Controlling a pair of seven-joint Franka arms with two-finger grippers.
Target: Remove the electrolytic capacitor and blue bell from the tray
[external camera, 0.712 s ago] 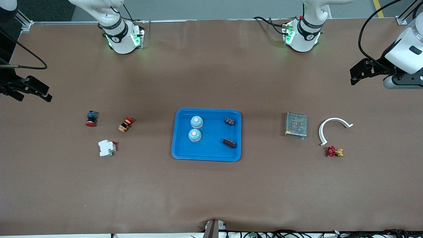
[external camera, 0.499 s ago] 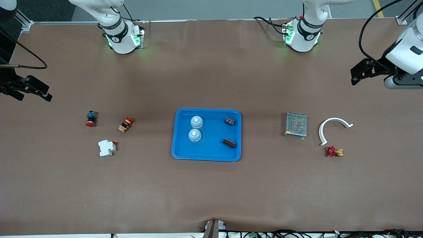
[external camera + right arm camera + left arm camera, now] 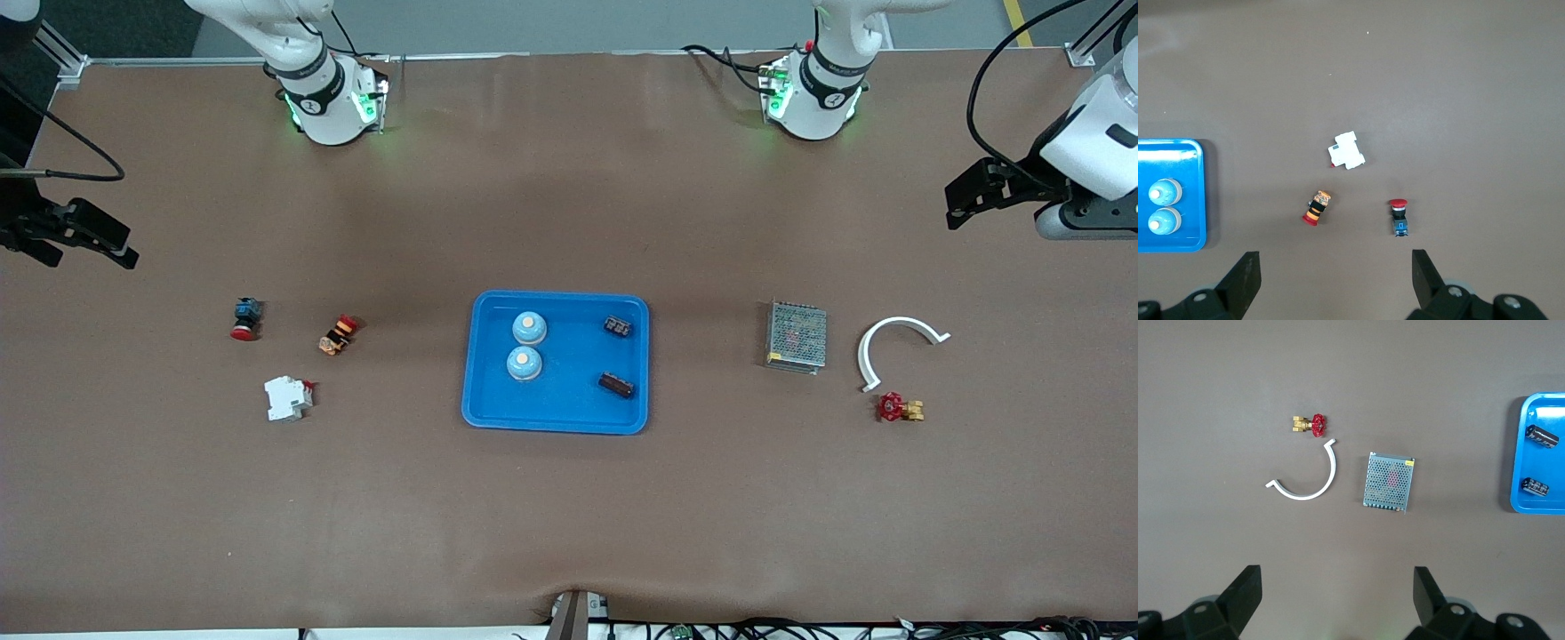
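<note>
Capacitors (image 3: 617, 326) (image 3: 616, 385) and bells (image 3: 529, 328) (image 3: 524, 364) sit in blue tray (image 3: 556, 418) mid-worktop: bells at 9 o'clock side, capacitors at 3 o'clock. Left gripper (image 3: 965, 197) hangs over worktop's left-arm end, jaws spread wide, empty. Right gripper (image 3: 89, 240) over right-arm end, jaws wide, empty.

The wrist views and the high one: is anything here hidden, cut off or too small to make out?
- Blue tray: the left wrist view's edge cuts it off; both bells lie outside.
- Blue tray again, right wrist view: cut off likewise, so the capacitors are missing.
- Right gripper: the front view's edge crops its arm.
- Capacitors: markings too small in every view.
- Red valve: detail too small.
</note>
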